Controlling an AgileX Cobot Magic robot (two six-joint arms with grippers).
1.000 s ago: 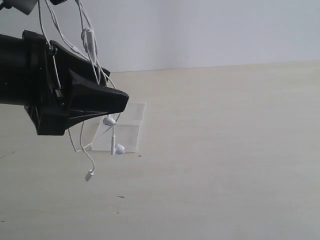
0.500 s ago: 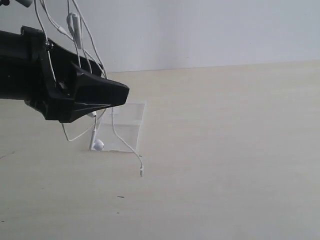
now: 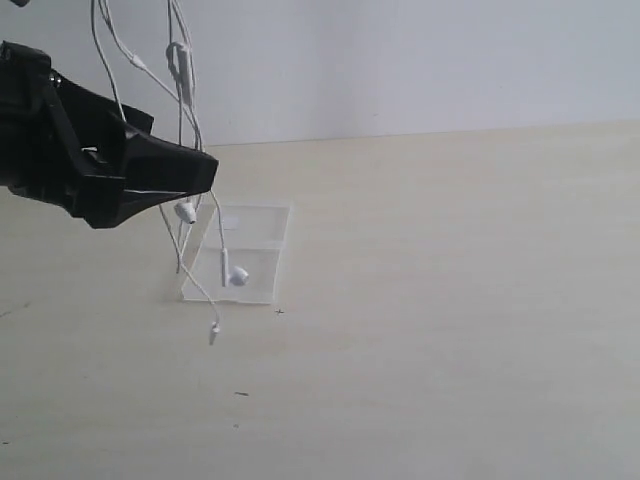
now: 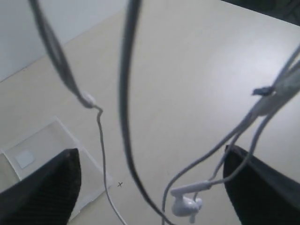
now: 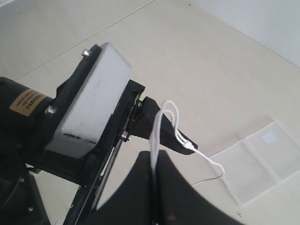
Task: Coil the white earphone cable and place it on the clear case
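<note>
Item 1, nearest: left fingers (image 4: 42, 192). They are spread wide and grip nothing. Strands of the white earphone cable (image 4: 101, 140) hang through the gap, and the right wrist view shows a loop draped over one fingertip. Compared with a second ago, they sit further left and a little higher, drawn back from over the clear case (image 3: 262, 228).

Item 2: right fingers (image 5: 140, 197). They are pressed together on the cable, above the top edge of the exterior view, and carry its weight.

Item 3: the cable, hanging in loose strands and not coiled.
- Its long axis runs close to vertical.
- The inline remote (image 3: 178, 62) is high up.
- One earbud (image 3: 186, 211) is just under the left fingertip, and the other earbud (image 3: 238, 277) is in front of the case.
- The plug (image 3: 213, 333) points down, lowest of all, at the case's near left corner. I cannot tell whether it clears the table (image 3: 450, 300).
- The plug has swung right and back left within the second, so I judge the cable is still swaying and coiling remains to be done.

Item 4, farther: the case lies flat on the table. Its long axis runs near to far, leaning slightly right toward the far end.
</note>
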